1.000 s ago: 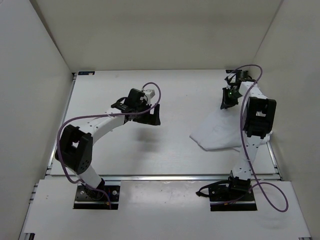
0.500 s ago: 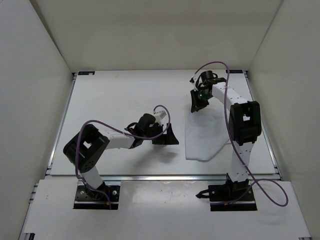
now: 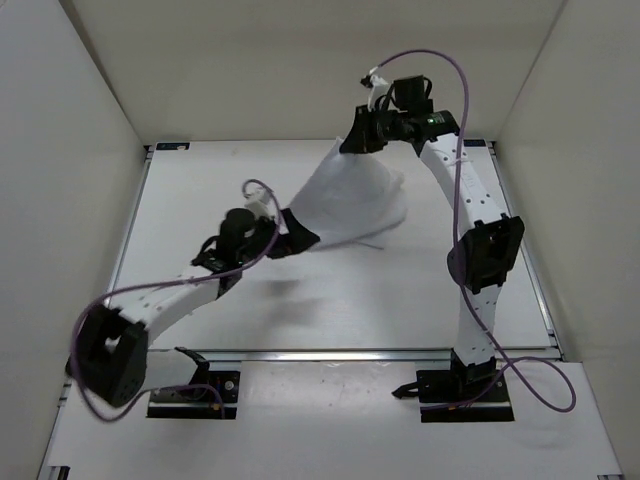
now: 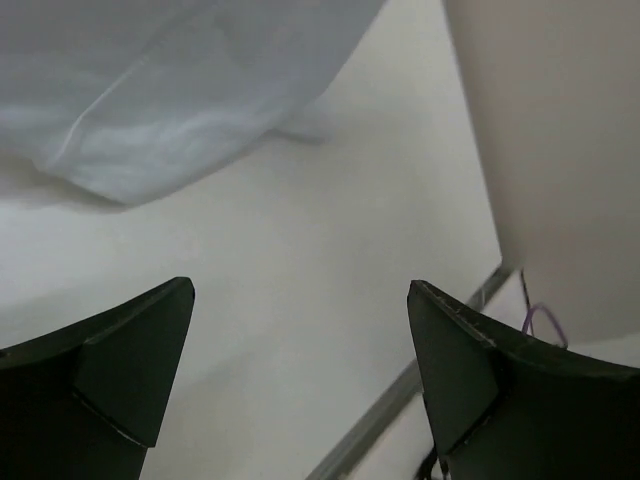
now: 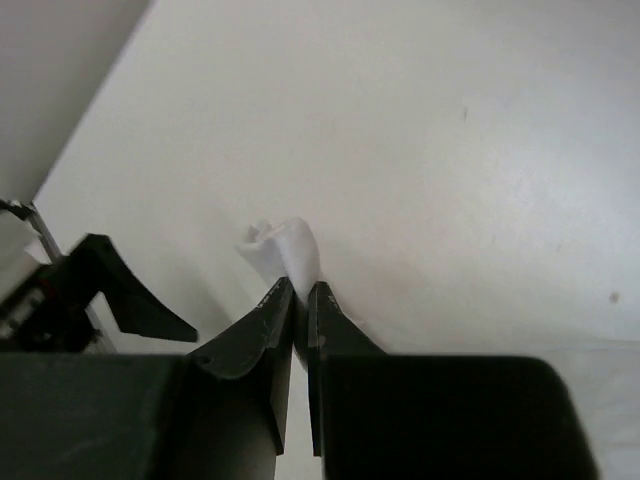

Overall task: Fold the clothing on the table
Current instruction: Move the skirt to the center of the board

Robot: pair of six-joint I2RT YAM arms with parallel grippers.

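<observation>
- Over the last half second the right fingers (image 3: 352, 140) have swung from low over the right side of the tabletop (image 3: 200, 190) up to its far edge. They have hoisted the clothing (image 3: 355, 195) with them. The left fingers (image 3: 303, 238) have run out from the middle to the cloth's lower left edge.
- The right fingers are pinched almost closed on a small bunched tip of the clothing. The right wrist view shows a white nub poking out between the tips.
- The clothing hangs from that pinch as a slanted sheet falling toward the left. Its lower right edge appears to trail on the tabletop.
- The left fingers stand spread wide and hold nothing. In the left wrist view the hanging hem sits ahead of and above the tips, not between them.
- The step in hand looks like taking a second corner so the sheet can be stretched out and laid flat before folding.
- To do it well, the left fingers should move up and forward until one layer of hem lies well inside the gap, then close. A catch on the very edge would likely slip.
- The right pinch is small, so any pull between the two holds should be gentle and level, or the tip may slide free.
</observation>
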